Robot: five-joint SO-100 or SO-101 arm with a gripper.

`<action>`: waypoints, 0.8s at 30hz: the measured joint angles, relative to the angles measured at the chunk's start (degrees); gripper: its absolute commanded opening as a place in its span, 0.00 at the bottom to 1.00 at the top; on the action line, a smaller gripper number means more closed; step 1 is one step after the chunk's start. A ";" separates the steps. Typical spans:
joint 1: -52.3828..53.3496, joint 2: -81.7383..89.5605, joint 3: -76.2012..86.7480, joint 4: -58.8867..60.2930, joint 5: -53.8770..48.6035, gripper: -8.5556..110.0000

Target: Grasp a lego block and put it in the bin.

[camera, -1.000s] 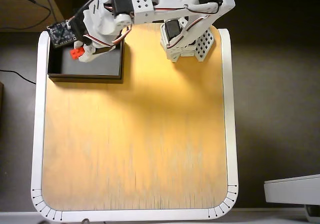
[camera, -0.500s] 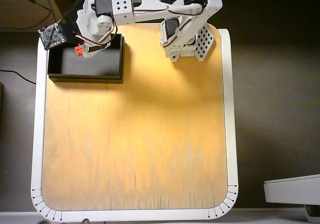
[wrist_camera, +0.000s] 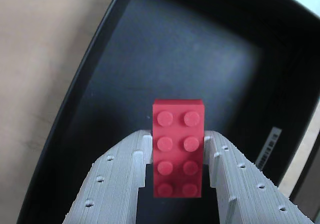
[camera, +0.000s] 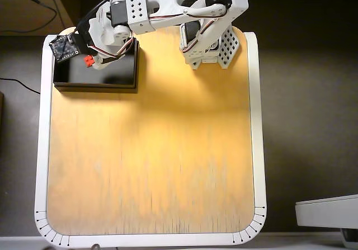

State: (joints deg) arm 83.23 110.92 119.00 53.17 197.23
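Note:
The red lego block (wrist_camera: 178,149) is pinched between my two grey fingers, studs facing the wrist camera, and hangs over the dark floor of the black bin (wrist_camera: 90,88). My gripper (wrist_camera: 178,140) is shut on it. In the overhead view the bin (camera: 114,74) stands at the table's back left corner. There my gripper (camera: 91,63) reaches over the bin's left half, and the lego block (camera: 88,60) shows as a small red spot at its tip. I see nothing else inside the bin.
The arm's white base (camera: 210,47) stands at the back right of the wooden table (camera: 151,160), which has a white rim. A barcode label (wrist_camera: 270,141) sits on the bin's right wall. A grey device (camera: 327,211) lies off the table at lower right.
Over the last second the gripper came down lower over the bin with the red block in it and shifted slightly sideways. The block stays held.

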 measured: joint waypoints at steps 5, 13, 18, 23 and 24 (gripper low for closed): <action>0.00 0.00 0.79 -0.18 1.58 0.08; 2.46 0.00 0.79 -0.18 5.62 0.16; 4.48 0.00 0.79 -0.18 8.88 0.21; 5.27 0.00 0.79 -0.18 10.28 0.25; 5.27 0.00 0.79 -0.18 10.37 0.27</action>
State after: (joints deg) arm 88.51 110.92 119.79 53.00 207.60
